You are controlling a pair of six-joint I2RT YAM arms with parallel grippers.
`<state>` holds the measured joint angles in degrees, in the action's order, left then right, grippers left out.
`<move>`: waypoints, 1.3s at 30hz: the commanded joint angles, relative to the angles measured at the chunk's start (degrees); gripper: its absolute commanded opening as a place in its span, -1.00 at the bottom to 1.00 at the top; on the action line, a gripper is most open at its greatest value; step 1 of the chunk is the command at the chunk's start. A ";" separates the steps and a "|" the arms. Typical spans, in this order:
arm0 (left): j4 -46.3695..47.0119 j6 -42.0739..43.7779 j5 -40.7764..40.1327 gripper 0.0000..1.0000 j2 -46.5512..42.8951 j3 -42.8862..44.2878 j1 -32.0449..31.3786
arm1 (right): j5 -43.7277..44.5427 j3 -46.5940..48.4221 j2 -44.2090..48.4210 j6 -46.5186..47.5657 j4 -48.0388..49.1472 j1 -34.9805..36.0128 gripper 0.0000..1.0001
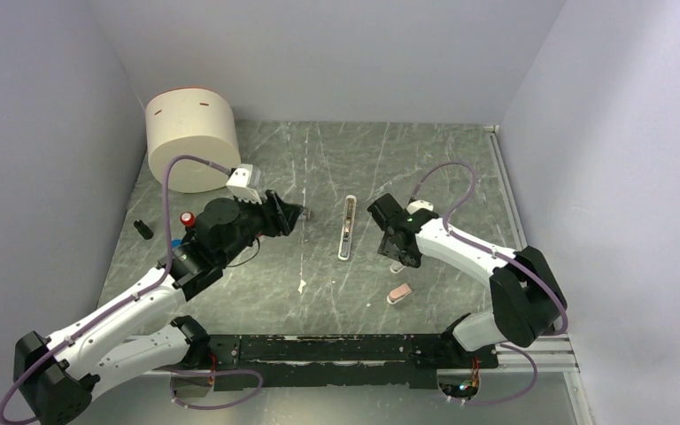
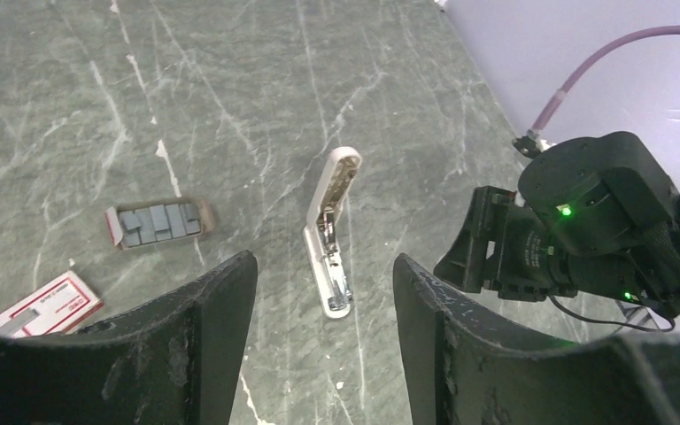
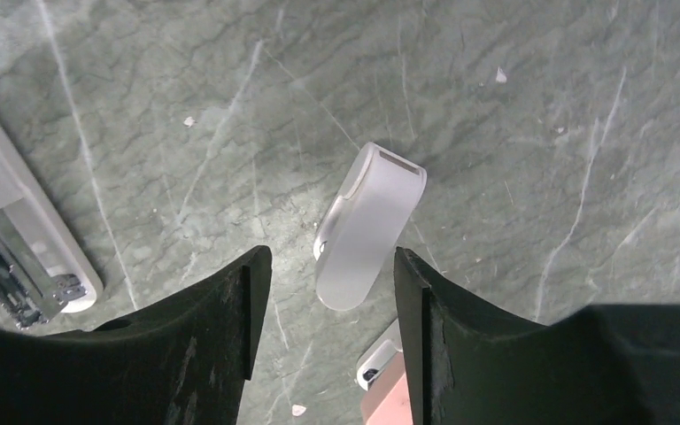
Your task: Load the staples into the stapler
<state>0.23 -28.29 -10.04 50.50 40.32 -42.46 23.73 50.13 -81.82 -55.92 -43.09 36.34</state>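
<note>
My left tool (image 2: 323,266) is spread wide and holds nothing. The staples (image 2: 153,221) lie at the left of its wrist view, just past the left finger, with the red-and-white box (image 2: 42,305) lower left. This arm is nearer them. The stapler (image 2: 330,232) lies open in the middle, its long side running up the frame. My right tool (image 3: 332,257) is spread too, over a short white piece (image 3: 369,221), not pinching it. The counter (image 2: 230,88) is flat green stone, with pale walls (image 1: 336,53) close by.
</note>
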 commanded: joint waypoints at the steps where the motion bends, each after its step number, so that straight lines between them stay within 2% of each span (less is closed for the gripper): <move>1: -3.14 -1.35 -4.95 0.27 0.84 0.30 0.31 | 1.29 -0.83 -1.42 -6.90 -2.07 -0.21 0.14; 8: -4.20 -1.76 -3.54 0.35 3.78 2.00 0.27 | 0.71 -3.77 -1.46 -8.77 1.29 -0.59 0.09; 15: -0.73 -3.99 3.39 0.60 7.59 1.52 0.28 | 1.48 -4.47 -0.35 -3.86 4.57 -0.59 -0.38; 19: -0.65 -5.76 6.06 0.71 11.21 1.83 0.18 | -0.17 -5.50 1.68 0.10 8.16 -0.61 -0.47; 25: 7.24 -9.45 12.05 0.83 17.37 0.04 -0.76 | -4.81 -7.91 4.01 6.37 14.83 -0.84 -0.46; 29: 10.23 -11.46 14.25 0.81 21.66 -0.13 -2.01 | -3.69 -7.17 1.31 6.31 13.41 -1.09 -0.42; 39: 9.82 -10.82 11.74 0.80 23.06 0.23 -2.84 | -2.39 -6.91 0.91 7.99 12.32 -0.78 -0.03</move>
<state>7.20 -38.83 1.78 73.95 40.42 -44.75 19.97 42.85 -81.80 -48.93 -30.46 35.53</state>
